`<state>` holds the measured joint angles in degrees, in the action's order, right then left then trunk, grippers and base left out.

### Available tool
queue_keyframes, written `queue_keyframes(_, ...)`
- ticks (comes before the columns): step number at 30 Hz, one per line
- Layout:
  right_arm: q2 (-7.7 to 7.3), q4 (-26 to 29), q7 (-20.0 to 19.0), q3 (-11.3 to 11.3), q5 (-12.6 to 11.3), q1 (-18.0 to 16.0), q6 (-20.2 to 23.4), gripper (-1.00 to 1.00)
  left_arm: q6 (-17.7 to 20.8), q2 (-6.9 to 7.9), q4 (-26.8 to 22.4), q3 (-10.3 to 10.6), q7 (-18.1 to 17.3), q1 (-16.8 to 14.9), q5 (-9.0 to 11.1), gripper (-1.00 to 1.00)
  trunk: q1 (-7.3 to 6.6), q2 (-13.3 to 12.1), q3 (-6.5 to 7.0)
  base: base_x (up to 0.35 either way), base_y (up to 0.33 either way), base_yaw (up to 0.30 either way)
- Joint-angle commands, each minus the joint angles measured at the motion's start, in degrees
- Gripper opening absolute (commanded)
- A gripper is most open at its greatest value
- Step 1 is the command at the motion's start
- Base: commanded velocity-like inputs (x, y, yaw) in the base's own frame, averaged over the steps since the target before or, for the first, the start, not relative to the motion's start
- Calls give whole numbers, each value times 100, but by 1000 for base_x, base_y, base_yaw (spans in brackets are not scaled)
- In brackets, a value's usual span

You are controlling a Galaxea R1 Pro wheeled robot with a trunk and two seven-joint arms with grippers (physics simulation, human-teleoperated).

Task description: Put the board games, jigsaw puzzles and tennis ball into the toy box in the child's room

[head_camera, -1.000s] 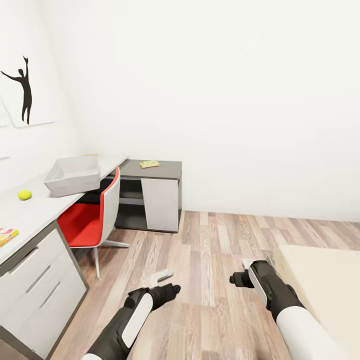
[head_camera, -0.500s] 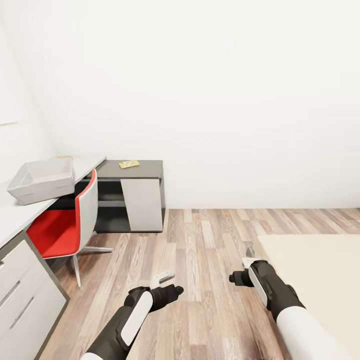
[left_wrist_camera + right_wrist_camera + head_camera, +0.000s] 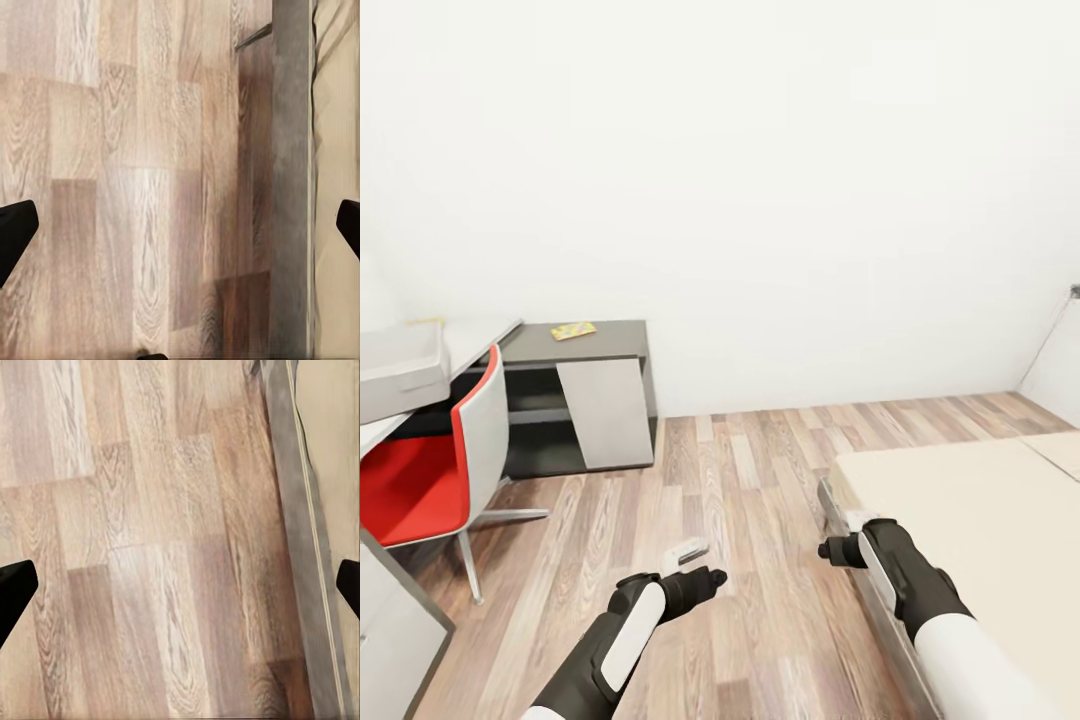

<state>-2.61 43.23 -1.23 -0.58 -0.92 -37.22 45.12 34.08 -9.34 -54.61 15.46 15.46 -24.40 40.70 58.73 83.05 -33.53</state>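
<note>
Robot in transit, facing bed (image 3: 970,510) for games; toy box (image 3: 400,370) on table (image 3: 475,335); left gripper (image 3: 695,565), right gripper (image 3: 840,535): both spread wide, empty, held low.

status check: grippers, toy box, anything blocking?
Left gripper and right gripper open, empty, over floor. Toy box on the table; bed alongside the right gripper. Red chair at the table.

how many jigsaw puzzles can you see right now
1: a puzzle lying flat on the dark side cabinet by the wall. Others may be on the table, out of frame at left.
</note>
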Motion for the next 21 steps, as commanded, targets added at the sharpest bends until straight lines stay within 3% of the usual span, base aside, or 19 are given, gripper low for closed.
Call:
queue_keyframes(1,-1,30,-12,-7,-5,7,24,100,-1,2,-13,9,54,-1,63,100,0,3,-10,0,0,-256)
queue_keyframes(21,-4,141,-9,-12,-5,45,15,100,-55,2,-31,16,61,5,61,100,0,3,-90,0,0,-256)
